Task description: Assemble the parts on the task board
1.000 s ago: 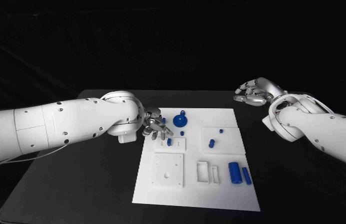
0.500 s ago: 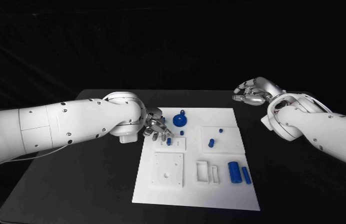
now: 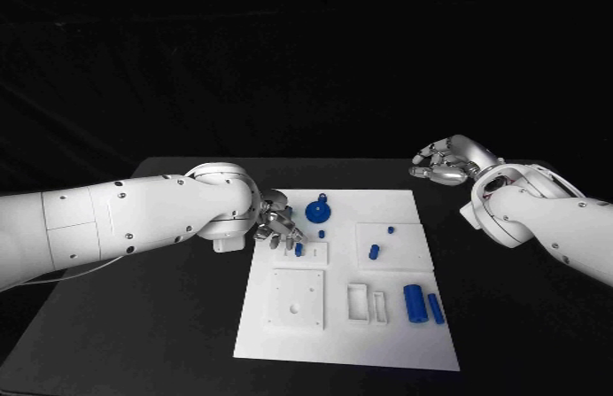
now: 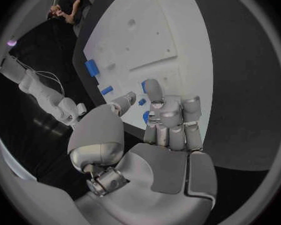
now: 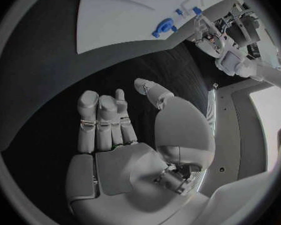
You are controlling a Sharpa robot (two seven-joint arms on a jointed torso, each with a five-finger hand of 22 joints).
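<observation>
The white task board lies in the middle of the black table. My left hand reaches over the board's far left part. Its thumb and a finger hover over a small blue peg that stands upright on a small raised square. A round blue part lies just beyond the hand, with a tiny peg beside it. My right hand hangs above the table's far right corner, off the board, with its fingers side by side, its thumb apart and nothing in it.
Another blue peg and a small stud stand on the right square plate. A thick blue cylinder and a thinner one lie at the board's right. Two white blocks and a raised plate with a hole sit nearer me.
My left arm has edged slightly forward with its fingers staying over the small peg. My right hand has stayed about where it was. The parts lie as before.
</observation>
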